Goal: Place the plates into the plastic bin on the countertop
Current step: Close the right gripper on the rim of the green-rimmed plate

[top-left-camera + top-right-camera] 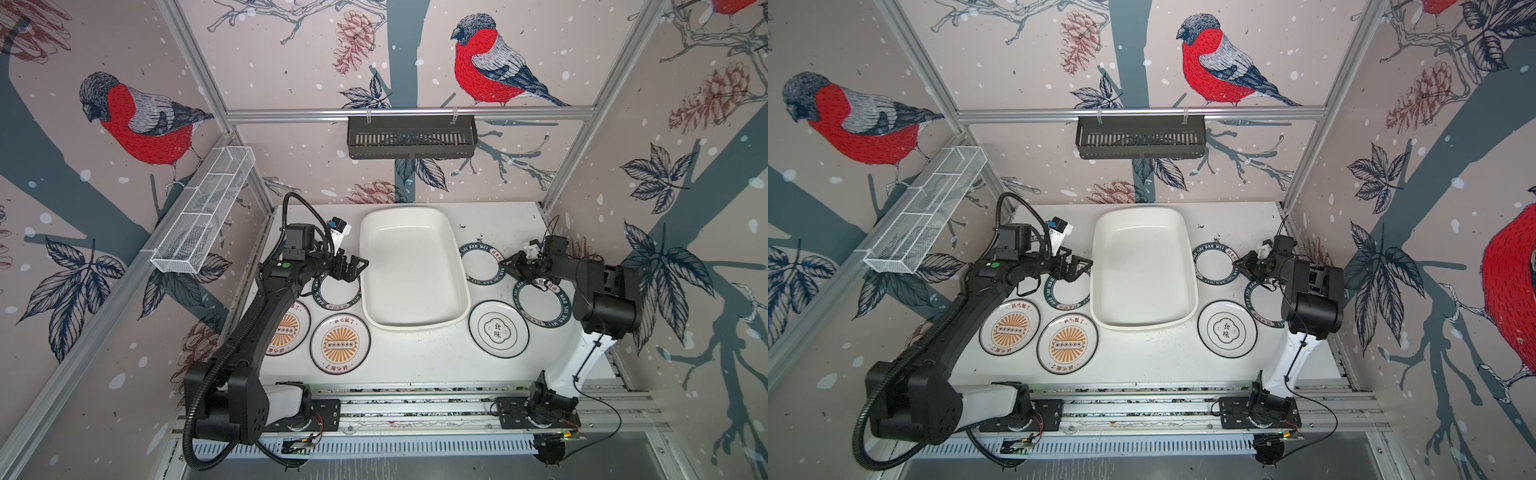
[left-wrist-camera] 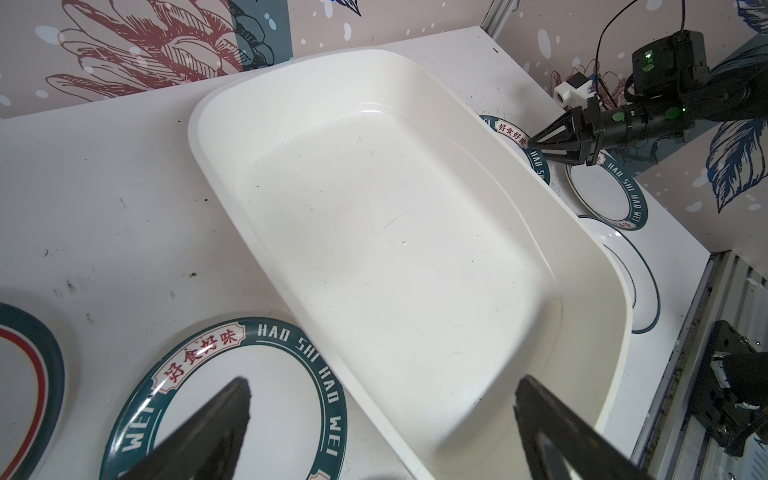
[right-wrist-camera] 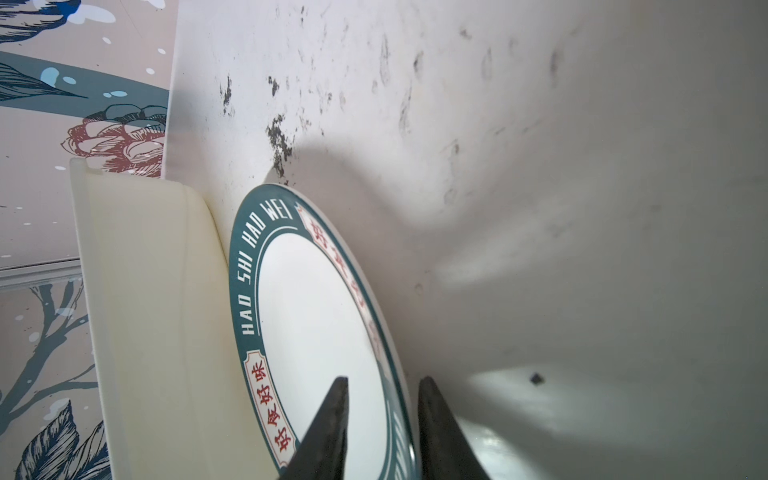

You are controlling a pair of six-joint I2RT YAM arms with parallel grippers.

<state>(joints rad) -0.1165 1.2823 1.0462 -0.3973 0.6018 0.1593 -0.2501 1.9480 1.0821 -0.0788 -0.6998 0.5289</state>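
Seven small round white plates (image 1: 340,343) are lying on the speckled white desk (image 1: 415,362) around the glossy white plastic bin (image 1: 411,270). Just right of it, the jaws of the right arm (image 1: 582,268) are straddling a teal-banded plate (image 3: 316,324) at its rim, whether clamped I cannot tell; the left arm (image 1: 266,307) jaws are gaping.

The plastic bin (image 1: 411,270), a glossy white shallow tub, stands upright mid-countertop (image 1: 415,361), nearer the far edge. Seven round white plates (image 1: 1067,344) lie flat around it. Toward the left edge are a dark-banded lettered plate (image 1: 338,295) just beside the bin, a red-ringed plate and two orange sunburst plates (image 1: 340,343) (image 1: 293,332) nearer the front edge. Toward the right edge are two banded plates (image 1: 482,264) (image 1: 544,303) and a black-emblem plate (image 1: 498,329).
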